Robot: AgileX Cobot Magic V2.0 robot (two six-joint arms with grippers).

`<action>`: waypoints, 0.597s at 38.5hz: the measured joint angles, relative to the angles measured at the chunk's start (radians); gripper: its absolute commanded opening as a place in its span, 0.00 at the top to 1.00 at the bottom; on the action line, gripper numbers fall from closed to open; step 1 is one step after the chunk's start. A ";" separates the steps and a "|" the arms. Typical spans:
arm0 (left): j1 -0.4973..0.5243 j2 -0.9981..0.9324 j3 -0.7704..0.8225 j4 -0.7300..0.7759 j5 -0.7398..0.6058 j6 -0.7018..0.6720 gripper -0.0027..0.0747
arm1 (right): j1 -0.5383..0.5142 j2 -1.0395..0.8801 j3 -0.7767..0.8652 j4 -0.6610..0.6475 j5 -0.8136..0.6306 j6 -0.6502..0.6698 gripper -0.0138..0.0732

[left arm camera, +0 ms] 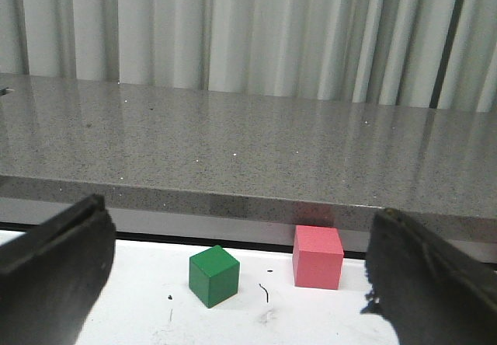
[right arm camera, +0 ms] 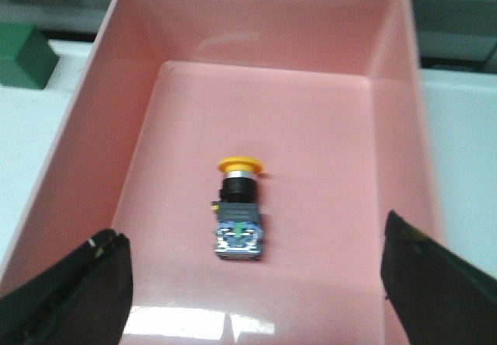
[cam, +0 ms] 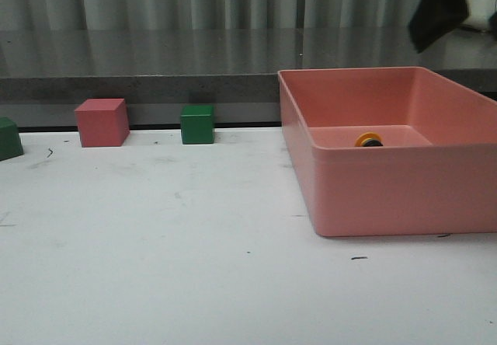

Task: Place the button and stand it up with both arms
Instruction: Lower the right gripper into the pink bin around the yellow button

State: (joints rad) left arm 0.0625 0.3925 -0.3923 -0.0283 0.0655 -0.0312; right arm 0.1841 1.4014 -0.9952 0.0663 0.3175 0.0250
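The small push-button with yellow mushroom cap and black body (right arm camera: pixel 238 210) is seen lying on its side on the floor of the pink rectangular plastic bin (cam: pixel 373 193) on the white worktop (cam: pixel 171 259). The right gripper (right arm camera: pixel 260 302) is held above it, black fingers (right arm camera: pixel 74 298) spread apart. The left gripper (left arm camera: pixel 233 283), fingers likewise apart, is directed toward a green cube (left arm camera: pixel 213 275) and a pink cube (left arm camera: pixel 318 256).

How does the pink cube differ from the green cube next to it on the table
The pink cube looks larger than the green cube. In the front view the pink cube sits further left, the green cube nearer the pink bin. They are apart, not touching. Both rest flat on the white table, along its far edge.
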 measured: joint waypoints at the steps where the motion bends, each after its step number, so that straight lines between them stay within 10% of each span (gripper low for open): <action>1: 0.000 0.000 0.000 0.000 0.000 0.000 0.17 | 0.011 0.023 -0.024 0.000 0.027 0.000 0.08; 23: 0.000 0.000 0.000 0.000 0.000 0.000 0.17 | 0.022 0.517 -0.505 -0.092 0.400 0.243 0.08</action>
State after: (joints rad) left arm 0.0625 0.3925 -0.3923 -0.0283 0.0655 -0.0312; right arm 0.2058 1.9189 -1.5002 -0.0260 0.7177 0.2682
